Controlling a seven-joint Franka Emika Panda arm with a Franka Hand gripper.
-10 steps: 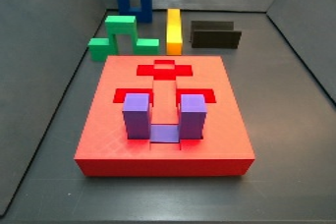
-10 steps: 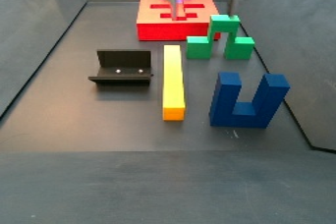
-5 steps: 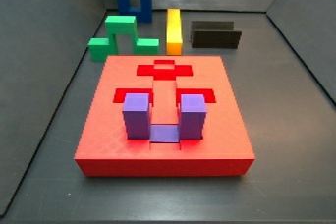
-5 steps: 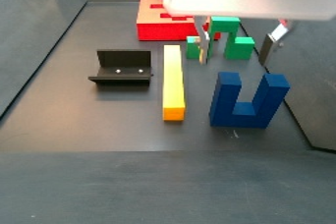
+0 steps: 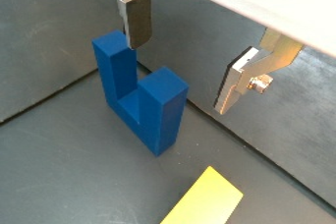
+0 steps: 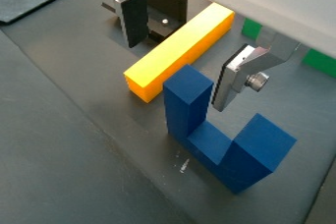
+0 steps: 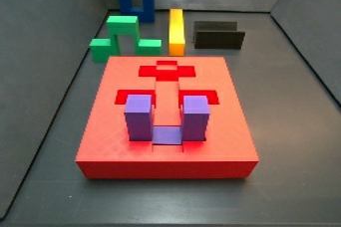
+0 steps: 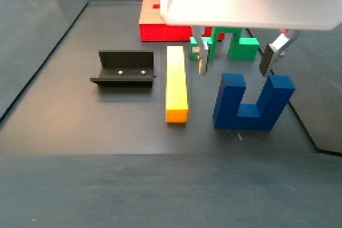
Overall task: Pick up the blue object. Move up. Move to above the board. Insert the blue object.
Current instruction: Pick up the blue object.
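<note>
One blue object (image 5: 138,95) under open hand (image 5: 191,59).

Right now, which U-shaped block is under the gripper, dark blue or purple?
The dark blue block, standing on the floor beside the yellow bar. The open gripper hovers above it. The purple block sits in the red board.

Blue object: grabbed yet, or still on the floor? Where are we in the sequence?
Nothing is finished yet. The blue object stands on the floor with its prongs up, not gripped. In hand: the gripper hangs open above it, and in a wrist view its fingers flank the block without touching. Left: close on it, lift, carry to the board, where a purple block already sits, and insert.
</note>
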